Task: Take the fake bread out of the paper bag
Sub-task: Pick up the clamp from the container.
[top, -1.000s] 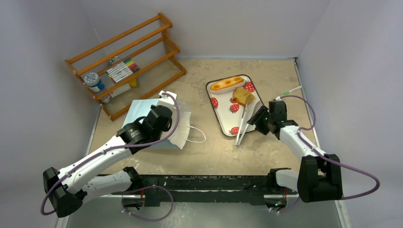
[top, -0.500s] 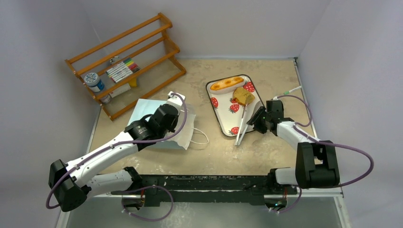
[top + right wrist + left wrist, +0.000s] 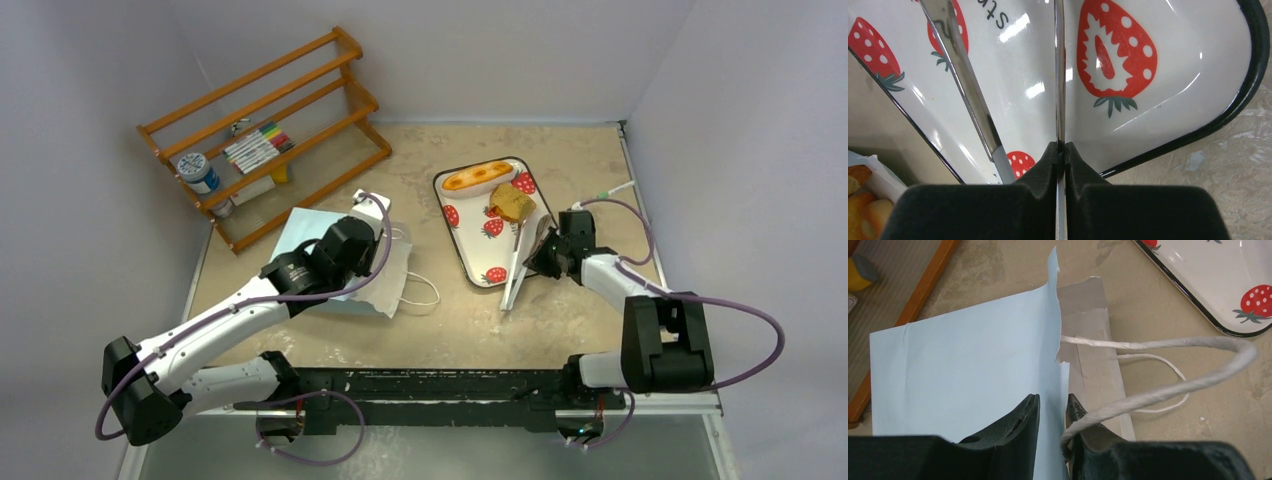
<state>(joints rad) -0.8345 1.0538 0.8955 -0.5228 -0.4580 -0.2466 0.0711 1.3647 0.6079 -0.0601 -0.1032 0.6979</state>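
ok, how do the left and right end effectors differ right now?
Left end effector has its fingers slightly parted astride the paper bag edge; right end effector is shut tight. Left clamps nothing that I can see; right pinches one arm of the tongs. Left sits over the flat-lying bag; right over the strawberry tray. Both have black two-finger jaws and neither touches any bread.

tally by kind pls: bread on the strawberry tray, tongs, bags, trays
bread: 2 (loaf, toast)
tongs: 1
paper bag: 1
tray: 1
total: 5
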